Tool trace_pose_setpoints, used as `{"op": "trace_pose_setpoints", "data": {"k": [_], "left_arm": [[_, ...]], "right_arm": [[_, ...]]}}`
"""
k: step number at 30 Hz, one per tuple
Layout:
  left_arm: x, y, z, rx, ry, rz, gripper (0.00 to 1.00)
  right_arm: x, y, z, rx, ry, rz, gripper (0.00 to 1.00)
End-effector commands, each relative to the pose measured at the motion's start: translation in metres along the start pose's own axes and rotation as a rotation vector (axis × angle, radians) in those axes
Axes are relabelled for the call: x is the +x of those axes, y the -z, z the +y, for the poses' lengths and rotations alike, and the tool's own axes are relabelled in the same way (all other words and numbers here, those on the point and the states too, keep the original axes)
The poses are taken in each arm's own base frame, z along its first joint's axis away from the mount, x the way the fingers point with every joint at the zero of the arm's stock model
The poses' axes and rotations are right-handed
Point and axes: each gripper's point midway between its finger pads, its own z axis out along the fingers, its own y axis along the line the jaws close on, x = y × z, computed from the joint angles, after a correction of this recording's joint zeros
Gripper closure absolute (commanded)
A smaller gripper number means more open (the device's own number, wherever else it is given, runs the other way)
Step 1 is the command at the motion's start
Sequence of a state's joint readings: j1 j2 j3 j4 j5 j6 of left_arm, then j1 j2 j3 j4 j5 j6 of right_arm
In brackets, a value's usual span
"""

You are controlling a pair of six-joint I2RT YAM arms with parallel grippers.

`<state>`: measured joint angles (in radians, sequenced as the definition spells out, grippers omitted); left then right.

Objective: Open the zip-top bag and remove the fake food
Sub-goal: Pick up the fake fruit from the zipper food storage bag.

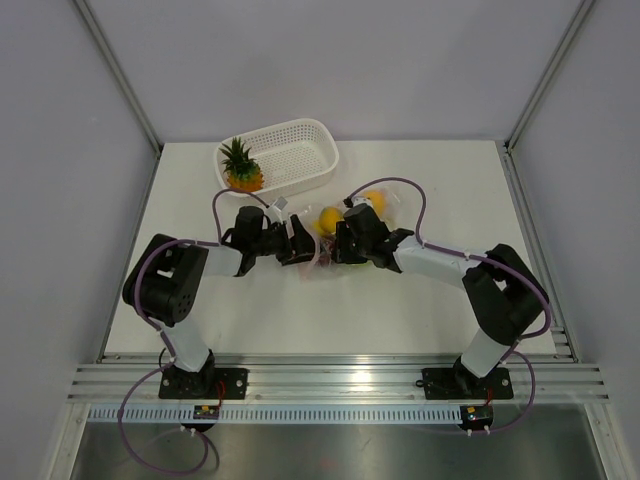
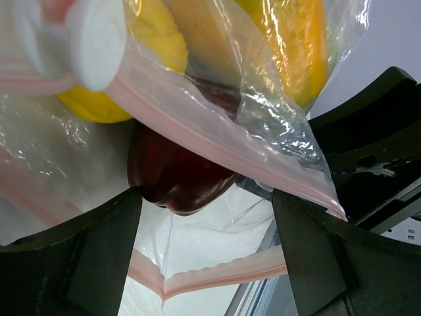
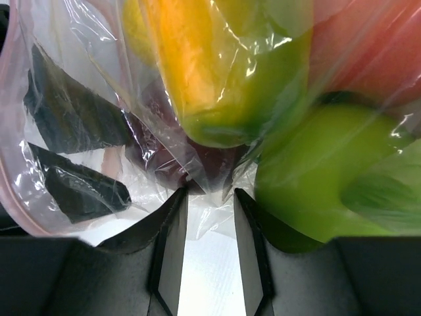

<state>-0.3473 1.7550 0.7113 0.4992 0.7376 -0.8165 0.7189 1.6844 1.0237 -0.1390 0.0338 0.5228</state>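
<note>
The zip-top bag (image 1: pixel 322 258) lies mid-table between both arms, its mouth apart in the left wrist view, with one pink zip strip (image 2: pixel 217 270) low and the other running diagonally above. Fake food shows through the film: a dark red piece (image 2: pixel 177 178), yellow pieces (image 2: pixel 99 105), an orange piece (image 3: pixel 197 66) and a green apple (image 3: pixel 309 184). My left gripper (image 2: pixel 207 197) stands open at the bag's mouth, the dark red piece just past its tips. My right gripper (image 3: pixel 210 192) is part open at the film of the bag. A pineapple (image 1: pixel 240 168) sits in the basket.
The white perforated basket (image 1: pixel 300 150) stands at the back of the table, left of centre. Grey walls and metal frame posts (image 1: pixel 120 80) enclose the table on three sides. The aluminium rail (image 1: pixel 320 380) carrying both arm bases runs along the near edge.
</note>
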Motion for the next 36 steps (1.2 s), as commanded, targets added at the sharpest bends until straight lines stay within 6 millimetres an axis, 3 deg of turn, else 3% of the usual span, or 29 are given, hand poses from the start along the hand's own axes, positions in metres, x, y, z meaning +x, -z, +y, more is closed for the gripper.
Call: {"op": "trace_pose_setpoints", "data": {"k": [1, 6, 12, 17, 23, 30, 36], "left_arm": [[-0.001, -0.002, -0.009, 0.007, -0.054, 0.013, 0.16], [-0.003, -0.006, 0.000, -0.034, -0.045, 0.010, 0.14], [-0.013, -0.001, 0.003, -0.089, -0.078, -0.043, 0.01], [-0.026, -0.001, 0.000, -0.097, -0.110, -0.103, 0.01], [-0.024, -0.011, 0.003, -0.058, -0.064, -0.084, 0.01], [-0.026, -0.010, 0.002, -0.061, -0.066, -0.096, 0.01], [-0.022, -0.013, 0.002, -0.054, -0.067, -0.081, 0.01]], "right_arm": [[-0.005, -0.007, 0.011, -0.048, -0.021, -0.041, 0.59], [-0.016, -0.002, 0.009, -0.038, 0.010, -0.095, 0.61], [-0.020, 0.001, 0.004, -0.017, 0.038, -0.121, 0.59], [-0.029, 0.005, 0.007, -0.033, 0.029, -0.172, 0.59], [-0.045, 0.022, 0.004, -0.025, 0.010, -0.268, 0.61], [-0.054, 0.034, 0.005, -0.030, 0.010, -0.317, 0.62], [-0.053, 0.018, -0.004, 0.044, 0.020, -0.285, 0.63]]}}
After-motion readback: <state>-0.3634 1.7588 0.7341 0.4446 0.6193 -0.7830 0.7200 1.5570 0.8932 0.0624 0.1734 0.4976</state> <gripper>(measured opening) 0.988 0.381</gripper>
